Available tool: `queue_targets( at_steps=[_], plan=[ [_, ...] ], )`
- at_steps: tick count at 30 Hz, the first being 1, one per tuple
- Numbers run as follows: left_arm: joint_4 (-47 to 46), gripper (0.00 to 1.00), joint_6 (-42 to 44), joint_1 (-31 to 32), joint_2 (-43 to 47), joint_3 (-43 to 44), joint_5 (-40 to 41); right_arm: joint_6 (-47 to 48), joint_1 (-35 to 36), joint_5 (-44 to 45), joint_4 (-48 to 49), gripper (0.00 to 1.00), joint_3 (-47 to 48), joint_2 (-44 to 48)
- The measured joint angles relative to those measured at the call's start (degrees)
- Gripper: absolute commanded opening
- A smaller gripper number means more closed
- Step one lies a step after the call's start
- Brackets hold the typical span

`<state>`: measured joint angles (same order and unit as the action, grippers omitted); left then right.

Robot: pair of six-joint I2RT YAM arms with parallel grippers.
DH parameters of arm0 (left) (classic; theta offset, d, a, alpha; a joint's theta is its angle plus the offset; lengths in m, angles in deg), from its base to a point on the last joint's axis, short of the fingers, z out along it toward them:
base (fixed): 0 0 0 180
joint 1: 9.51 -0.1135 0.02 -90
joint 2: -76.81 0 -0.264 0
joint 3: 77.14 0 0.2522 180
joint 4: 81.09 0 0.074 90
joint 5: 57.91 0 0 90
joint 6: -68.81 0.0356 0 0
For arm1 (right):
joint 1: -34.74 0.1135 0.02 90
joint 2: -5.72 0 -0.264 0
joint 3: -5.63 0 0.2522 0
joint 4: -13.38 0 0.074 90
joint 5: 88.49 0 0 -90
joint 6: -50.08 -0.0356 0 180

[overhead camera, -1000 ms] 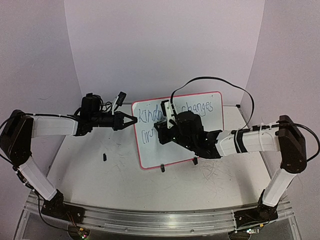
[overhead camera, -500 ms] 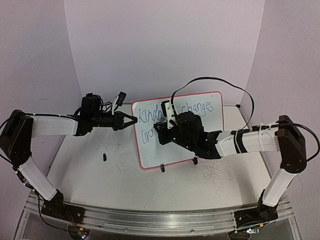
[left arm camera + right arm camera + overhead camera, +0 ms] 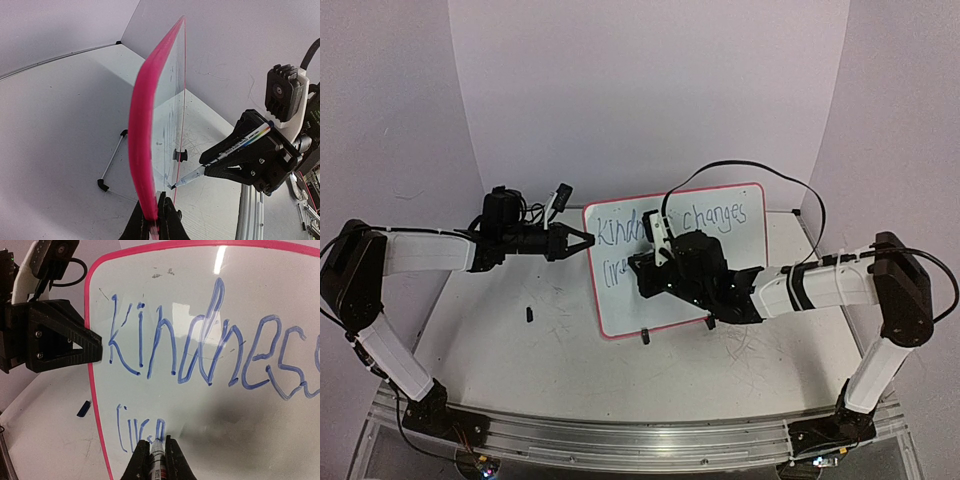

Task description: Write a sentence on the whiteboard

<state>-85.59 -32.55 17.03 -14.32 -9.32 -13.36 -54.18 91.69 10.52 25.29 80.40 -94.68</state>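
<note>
A marker (image 3: 157, 459) is pressing its tip against the whiteboard (image 3: 240, 435), at the end of a short second line of blue writing. The right gripper (image 3: 156, 452) is pinching the marker, its two fingers closing on the barrel from either side.

The sentence (image 3: 200, 352) is showing in thin blue handwriting. "Kindness changes" is running across the top of the board. Below it, near the left edge, a few smaller letters are beginning with "li"; the rest are too cramped to read.

The whiteboard is standing close to upright in the middle of the table (image 3: 500, 350), resting on two small black clip feet (image 3: 645, 337). A thin rod (image 3: 112, 160) with black ends is angling down to the table behind it.

The left gripper (image 3: 156, 212) is clamping the board's pink-red frame at its left edge, with its fingers pressing together on the rim.

From above, the right arm is reaching across the front of the board and covering the middle of the first line. A black cable (image 3: 750, 165) is looping above the right wrist. A small dark piece (image 3: 529, 314) is lying on the table to the left of the board, apart from it
</note>
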Motion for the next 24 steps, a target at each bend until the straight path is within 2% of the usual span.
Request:
queue_targets(
  at_steps=[24],
  plan=[
    [0.00, 0.00, 0.00, 0.00, 0.00, 0.00, 0.00, -1.09, 0.62, 0.78, 0.41, 0.00, -2.32, 0.02]
  ],
)
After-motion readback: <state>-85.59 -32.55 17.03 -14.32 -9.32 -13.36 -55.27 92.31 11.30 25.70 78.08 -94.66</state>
